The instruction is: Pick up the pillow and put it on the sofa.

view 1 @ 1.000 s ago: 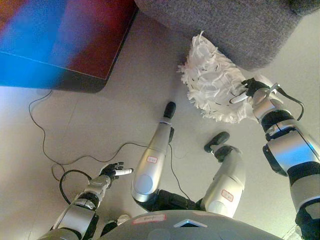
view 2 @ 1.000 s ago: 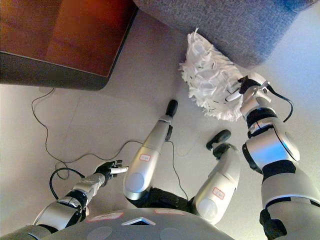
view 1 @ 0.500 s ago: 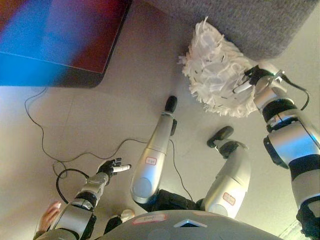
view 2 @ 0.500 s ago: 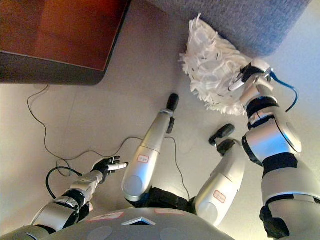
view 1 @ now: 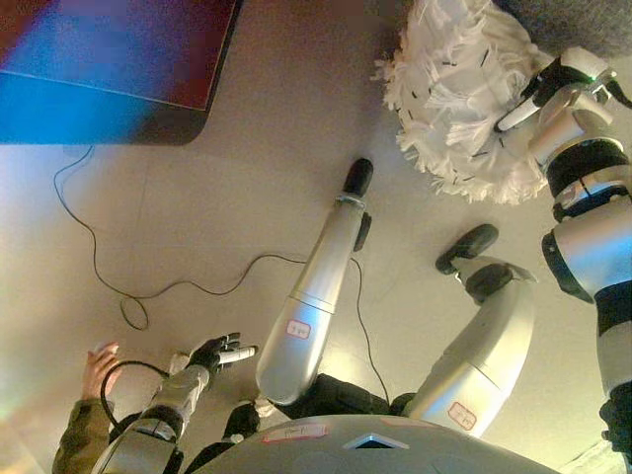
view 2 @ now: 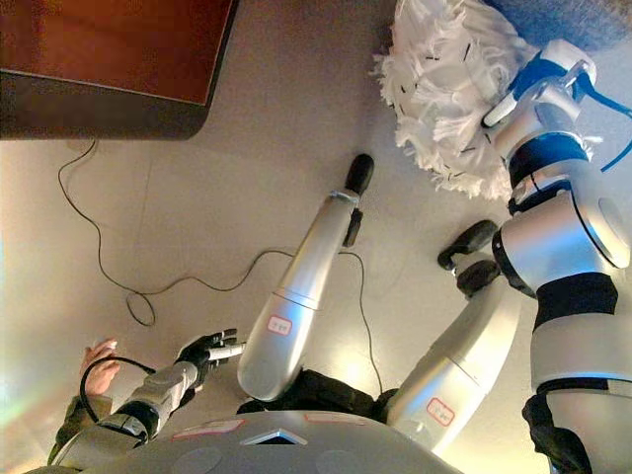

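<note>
The pillow (view 1: 459, 89) is white and shaggy and sits at the top right, against the front of the grey sofa (view 1: 583, 20). My right hand (view 1: 553, 89) is at the pillow's right edge with its fingers open against the fringe. I cannot tell whether the pillow touches the floor. My left hand (view 1: 219, 353) is low at the lower left, open and empty, far from the pillow.
A dark red-brown table (view 1: 118, 59) fills the top left, its edge over the floor. A person's hand (view 1: 99, 365) and green sleeve show at the lower left, close to my left arm. Bare beige floor lies between the table and the pillow.
The view has shifted. My right hand has moved lower at the pillow, still open. A person's hand has come into view at the lower left.
</note>
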Motion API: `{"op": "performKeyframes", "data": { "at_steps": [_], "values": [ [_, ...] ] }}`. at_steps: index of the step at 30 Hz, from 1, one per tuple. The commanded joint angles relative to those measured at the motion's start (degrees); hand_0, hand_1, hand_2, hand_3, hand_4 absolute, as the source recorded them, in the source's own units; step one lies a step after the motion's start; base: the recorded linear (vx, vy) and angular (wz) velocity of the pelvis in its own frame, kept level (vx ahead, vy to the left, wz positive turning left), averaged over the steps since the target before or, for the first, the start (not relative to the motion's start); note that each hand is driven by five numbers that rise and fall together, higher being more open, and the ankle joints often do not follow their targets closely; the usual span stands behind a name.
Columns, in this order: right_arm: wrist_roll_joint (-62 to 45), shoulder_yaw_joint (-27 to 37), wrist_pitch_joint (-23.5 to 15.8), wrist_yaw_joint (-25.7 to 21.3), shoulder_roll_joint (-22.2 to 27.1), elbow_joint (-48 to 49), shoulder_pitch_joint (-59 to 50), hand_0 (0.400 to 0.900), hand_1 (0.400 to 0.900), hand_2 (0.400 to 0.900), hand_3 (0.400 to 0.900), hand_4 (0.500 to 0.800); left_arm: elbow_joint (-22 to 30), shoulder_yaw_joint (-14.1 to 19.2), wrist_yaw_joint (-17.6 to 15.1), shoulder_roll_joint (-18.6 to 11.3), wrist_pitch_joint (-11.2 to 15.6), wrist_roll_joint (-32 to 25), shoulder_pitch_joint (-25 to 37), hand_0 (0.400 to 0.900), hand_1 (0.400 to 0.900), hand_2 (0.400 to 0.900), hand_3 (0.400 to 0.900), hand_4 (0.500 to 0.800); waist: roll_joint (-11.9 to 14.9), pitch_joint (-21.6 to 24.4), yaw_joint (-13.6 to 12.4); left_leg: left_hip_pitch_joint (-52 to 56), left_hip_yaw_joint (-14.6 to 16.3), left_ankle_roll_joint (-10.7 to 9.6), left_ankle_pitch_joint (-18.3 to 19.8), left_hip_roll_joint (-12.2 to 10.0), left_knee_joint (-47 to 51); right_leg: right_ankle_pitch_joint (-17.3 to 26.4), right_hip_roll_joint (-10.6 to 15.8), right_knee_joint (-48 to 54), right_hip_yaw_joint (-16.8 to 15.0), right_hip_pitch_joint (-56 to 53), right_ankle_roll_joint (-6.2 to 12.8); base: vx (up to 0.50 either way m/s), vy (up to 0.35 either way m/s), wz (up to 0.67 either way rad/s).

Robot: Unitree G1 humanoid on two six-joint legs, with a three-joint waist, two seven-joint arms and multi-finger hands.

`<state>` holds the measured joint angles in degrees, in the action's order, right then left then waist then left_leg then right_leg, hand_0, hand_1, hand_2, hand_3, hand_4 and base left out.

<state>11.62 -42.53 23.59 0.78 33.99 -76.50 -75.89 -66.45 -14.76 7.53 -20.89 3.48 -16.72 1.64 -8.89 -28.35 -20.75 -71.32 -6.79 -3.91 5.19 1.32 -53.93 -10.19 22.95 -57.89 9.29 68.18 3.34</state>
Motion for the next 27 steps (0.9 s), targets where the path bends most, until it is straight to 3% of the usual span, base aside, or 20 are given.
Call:
{"op": "performKeyframes", "data": {
  "at_steps": [1,2,10,17,27],
  "values": [
    [-4.92,0.32,-5.3,2.89,1.06,3.43,0.1,0.8,0.8,0.8,0.8,0.74,-1.51,0.16,0.4,-3.82,0.02,-2.66,-8.84,0.9,0.9,0.9,0.9,0.8,-5.72,-1.44,-1.66,-0.8,1.07,4.01,3.1,0.0,-0.71,-5.85,-1.08,-5.54,-2.25,-0.09,-3.28,-0.03,0.077,-0.08],
    [-4.45,0.41,-5.81,2.97,1.23,3.42,0.01,0.4,0.4,0.4,0.4,0.5,-1.49,0.36,0.64,-3.85,0.39,-2.67,-9.26,0.9,0.9,0.9,0.9,0.8,-5.83,-1.44,-1.66,-1.21,1.16,3.92,3.16,0.01,-1.16,-5.88,-0.97,-5.9,-2.37,0.36,-3.28,-0.02,0.067,-0.08],
    [-4.23,0.35,-8.35,0.32,3.03,3.03,-1.81,0.4,0.4,0.4,0.4,0.5,-0.91,1.66,1.99,-3.69,2.0,-2.79,-11.62,0.9,0.9,0.9,0.9,0.8,-6.76,-1.44,-1.57,-2.86,2.03,3.15,3.58,-0.33,-3.5,-6.28,-0.59,-7.95,-2.9,2.43,-3.3,-0.03,0.025,-0.01],
    [-3.45,0.05,-9.56,1.58,4.29,3.0,-1.71,0.4,0.4,0.4,0.4,0.5,-0.42,2.44,2.47,-4.07,2.89,-2.98,-12.59,0.9,0.9,0.9,0.9,0.8,-6.58,-1.44,-1.44,-1.36,2.06,2.53,3.47,-1.39,-3.34,-5.81,-0.45,-7.4,-2.21,0.81,-3.12,-0.02,-0.002,-0.04],
    [-3.89,2.3,-15.51,2.47,4.51,5.9,1.98,0.4,0.4,0.4,0.4,0.5,0.84,2.06,0.63,-4.68,4.53,-1.64,-11.44,0.9,0.9,0.9,0.9,0.8,-3.69,-1.44,0.21,10.08,3.0,1.31,3.32,-4.37,2.59,-3.02,-1.24,1.36,0.63,-11.2,-1.51,-0.02,-0.028,-0.11]
  ]
}}
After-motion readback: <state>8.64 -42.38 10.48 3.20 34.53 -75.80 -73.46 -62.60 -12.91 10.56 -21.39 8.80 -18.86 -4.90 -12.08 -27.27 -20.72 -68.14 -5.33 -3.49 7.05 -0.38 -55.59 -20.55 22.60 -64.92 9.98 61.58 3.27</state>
